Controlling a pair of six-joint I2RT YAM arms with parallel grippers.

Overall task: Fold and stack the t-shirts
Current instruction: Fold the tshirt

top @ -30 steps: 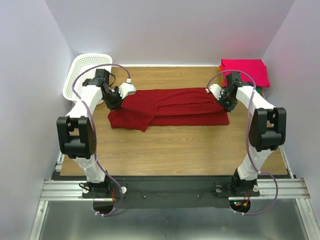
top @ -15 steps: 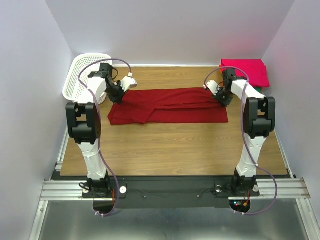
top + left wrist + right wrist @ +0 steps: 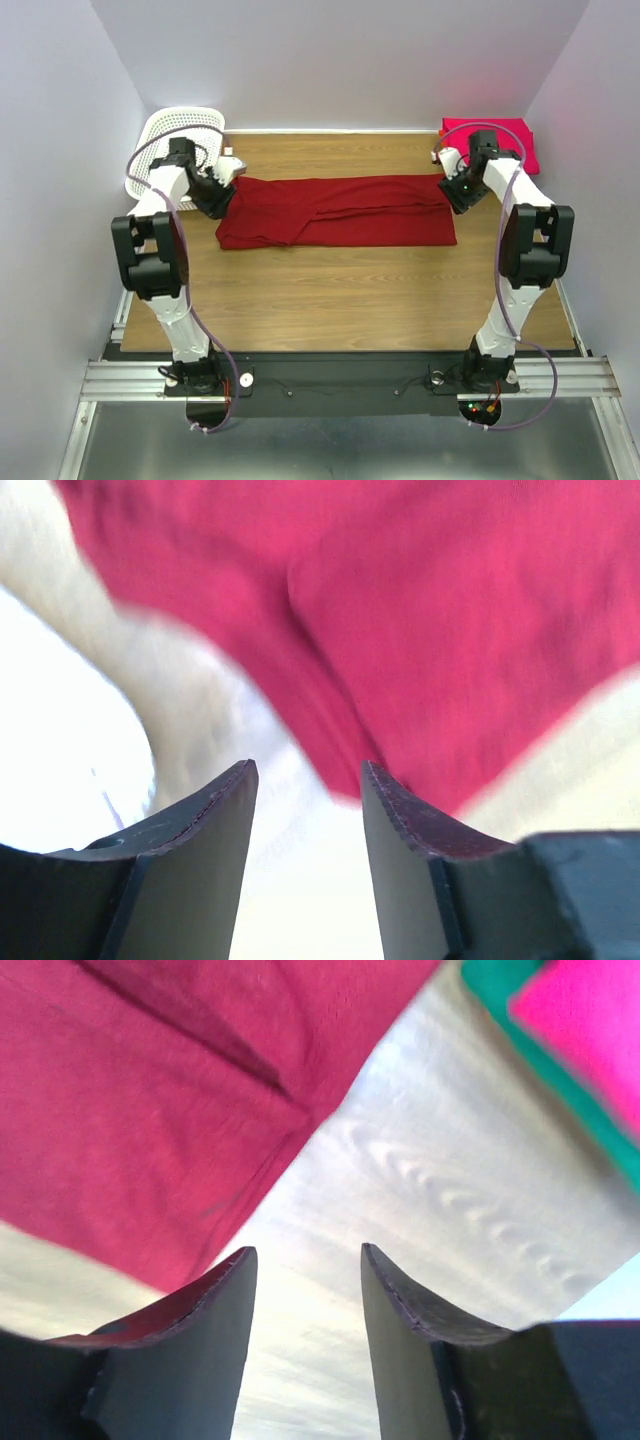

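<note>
The dark red t-shirt (image 3: 335, 210) lies as a long folded band across the back half of the table (image 3: 340, 300). My left gripper (image 3: 217, 198) is just off its left end and stands open and empty. In the left wrist view the shirt (image 3: 420, 610) lies beyond my open left gripper (image 3: 305, 780). My right gripper (image 3: 457, 194) is open at the shirt's right end, holding nothing. In the right wrist view its left finger (image 3: 200, 1310) is by the shirt's corner (image 3: 130, 1110), with bare wood between the fingers of my right gripper (image 3: 305, 1260). A folded pink t-shirt (image 3: 497, 140) tops a stack at the back right.
A white lattice basket (image 3: 172, 135) stands at the back left corner, close behind my left arm. A green layer (image 3: 500, 1015) shows under the pink one (image 3: 590, 1020) in the right wrist view. Grey walls close in the table on three sides.
Both grippers were shut on the shirt's two ends and have now opened and let go. Each has drawn slightly outward, and the shirt lies flat.
</note>
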